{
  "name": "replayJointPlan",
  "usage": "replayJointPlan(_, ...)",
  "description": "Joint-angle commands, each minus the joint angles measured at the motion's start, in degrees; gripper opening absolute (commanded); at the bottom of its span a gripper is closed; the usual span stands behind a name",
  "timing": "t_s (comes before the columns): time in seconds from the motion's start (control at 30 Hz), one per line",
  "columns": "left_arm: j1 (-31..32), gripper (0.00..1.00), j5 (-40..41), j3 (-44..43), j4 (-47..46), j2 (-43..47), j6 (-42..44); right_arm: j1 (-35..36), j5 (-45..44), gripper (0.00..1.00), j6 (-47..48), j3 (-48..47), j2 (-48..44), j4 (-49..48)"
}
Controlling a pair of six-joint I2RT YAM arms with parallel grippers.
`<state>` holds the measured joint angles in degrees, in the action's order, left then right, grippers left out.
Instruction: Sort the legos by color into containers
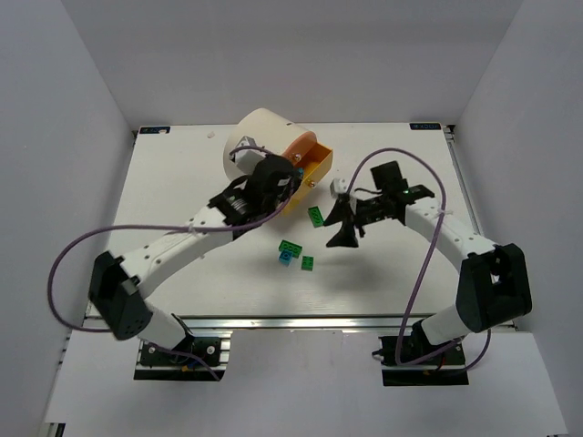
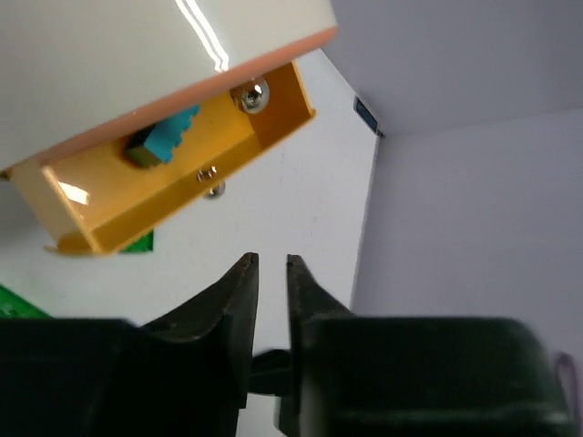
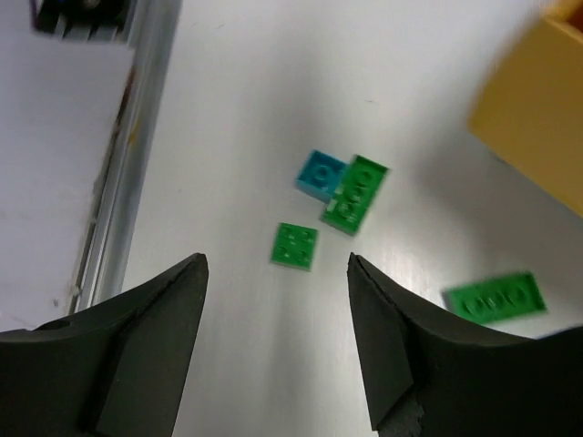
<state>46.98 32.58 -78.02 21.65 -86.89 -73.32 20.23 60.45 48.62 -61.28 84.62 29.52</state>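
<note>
The cream drum (image 1: 260, 137) lies at the table's back, one orange drawer (image 1: 312, 162) pulled open. In the left wrist view that drawer (image 2: 228, 150) holds a cyan brick (image 2: 167, 141). My left gripper (image 1: 288, 185) (image 2: 271, 259) sits just in front of the drawer, its jaws almost together and empty. My right gripper (image 1: 344, 235) (image 3: 275, 259) hangs open and empty above loose legos: a green square plate (image 3: 295, 246) (image 1: 309, 263), a cyan brick (image 3: 319, 173) (image 1: 286, 259), a green brick (image 3: 355, 193) (image 1: 291, 247) touching it, and a longer green brick (image 3: 495, 299) (image 1: 315, 216).
White walls enclose the table on three sides. The table's front metal rail (image 3: 118, 182) runs near the legos. A silver knob (image 2: 215, 189) sticks out of the drawer's front. A green piece (image 2: 138, 242) lies below the drawer.
</note>
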Motion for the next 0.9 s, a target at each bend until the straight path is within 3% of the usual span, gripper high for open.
replayJointPlan(0.0,0.2,0.32,-5.6,6.3,-5.2,12.7,9.9,5.5,-2.9,0.69,16.7,3.3,-1.6,5.1)
replayJointPlan(0.03,0.2,0.55,-5.9,10.1,-4.7,15.2,10.9,7.9,-4.3,0.69,15.5,4.6,-2.0,2.8)
replayJointPlan(0.07,0.2,0.63,-5.8,11.7,-3.6,17.8,11.9,9.9,-7.9,0.7,13.4,5.6,-2.2,0.0)
replayJointPlan(0.1,0.2,0.67,-5.3,13.3,0.4,22.7,12.1,10.8,-10.4,0.71,7.1,7.8,-2.6,-7.9)
replayJointPlan(0.17,0.2,0.73,-4.6,18.0,4.6,28.2,11.6,14.9,-15.6,0.72,2.0,9.3,-2.4,-14.3)
replayJointPlan(0.27,0.2,0.75,-3.9,25.4,14.3,39.8,9.2,19.7,-26.0,0.72,-6.0,9.2,1.0,-21.0)
replayJointPlan(0.47,0.2,0.75,-4.9,38.2,23.3,61.1,2.1,24.1,-35.9,0.74,-14.2,9.0,5.4,-27.8)
replayJointPlan(0.63,-0.5,0.76,-5.8,43.8,26.4,66.5,-0.1,27.1,-40.0,0.74,-17.9,8.1,8.2,-28.8)
replayJointPlan(0.87,-0.5,0.77,-4.9,43.8,26.3,62.6,-0.3,29.9,-42.9,0.76,-24.1,3.9,13.0,-29.6)
